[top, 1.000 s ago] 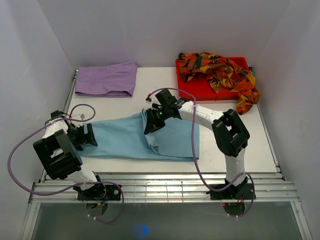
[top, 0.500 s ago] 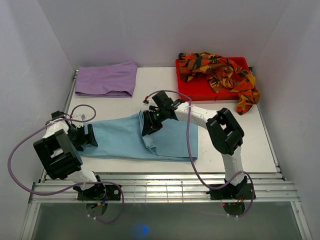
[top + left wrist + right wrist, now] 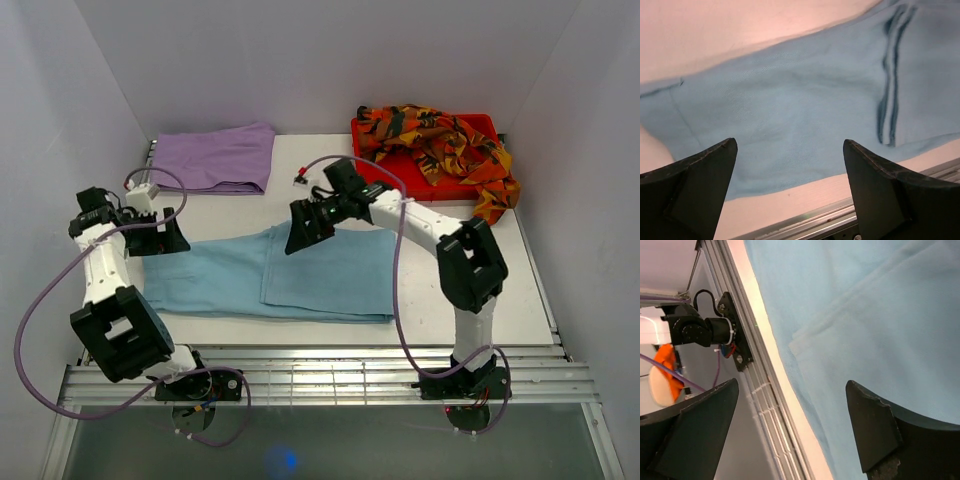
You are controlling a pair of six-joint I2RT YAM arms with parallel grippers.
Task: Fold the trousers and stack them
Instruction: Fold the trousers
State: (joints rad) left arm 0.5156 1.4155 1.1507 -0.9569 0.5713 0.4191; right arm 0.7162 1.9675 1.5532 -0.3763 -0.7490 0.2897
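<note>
Both wrist views show blue trousers; overhead alone shows lilac trousers.

Light blue trousers lie spread flat along the near side of the white counter
Their right half is doubled over, the edge of the upper layer running near-to-far about the middle of the cloth. The left jaws hang over the far left corner of the pair, the right jaws over its far edge by that layer's edge; neither touches cloth. Lilac trousers lie folded at the counter's far left, well apart. Orange-red-black patterned trousers sit heaped in a red tray at far right, one end spilling over its right rim
</note>
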